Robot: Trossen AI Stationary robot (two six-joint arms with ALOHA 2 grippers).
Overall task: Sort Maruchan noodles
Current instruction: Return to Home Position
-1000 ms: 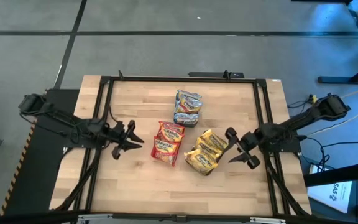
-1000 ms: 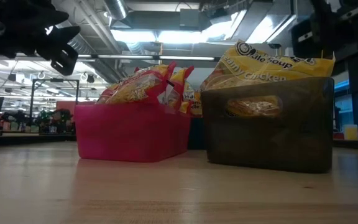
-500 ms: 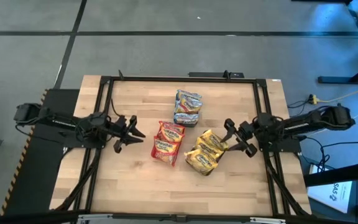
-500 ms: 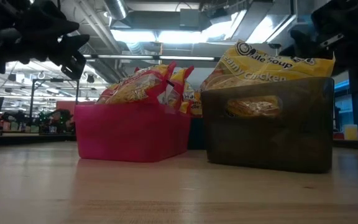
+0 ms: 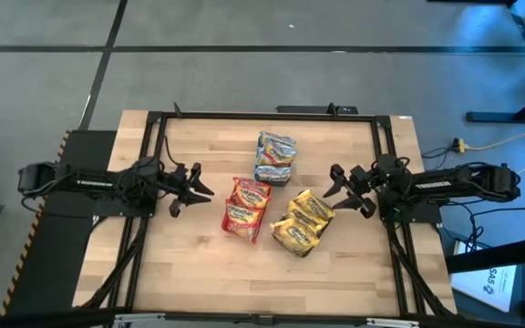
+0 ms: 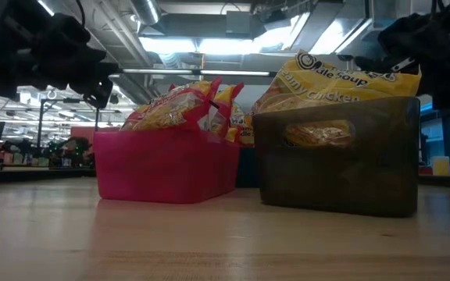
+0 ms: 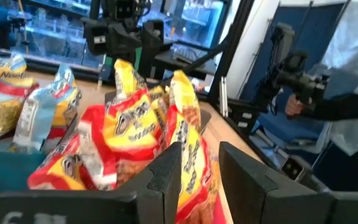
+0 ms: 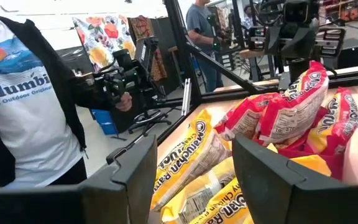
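The Maruchan noodles stand sorted in three heaps at the table's middle. Blue-and-pink packets [image 5: 276, 157] are farthest, red packets [image 5: 246, 208] are in the middle, and yellow packets [image 5: 303, 221] are nearest on the right. In the low view the red ones stick out of a pink tray [image 6: 166, 168] and the yellow ones out of a grey tray [image 6: 336, 156]. My left gripper [image 5: 192, 186] hovers open left of the red heap, facing the red packets [image 7: 135, 137]. My right gripper [image 5: 340, 187] hovers open right of the yellow heap, facing the yellow packets [image 8: 197, 168].
A black frame [image 5: 262, 116] runs along the table's far edge and sides. Bare wood shows near the front edge [image 5: 262, 282] and in the far corners. A person in a white T-shirt [image 8: 23, 106] stands beyond the table, and the same person's hand [image 7: 297, 102] holds a handle.
Both arms have stretched out lower and more level. My left gripper has moved a little toward the far edge and toward the red heap. My right gripper has moved toward the far edge, from beside the yellow heap's near end to its far end. The packets have stayed put.
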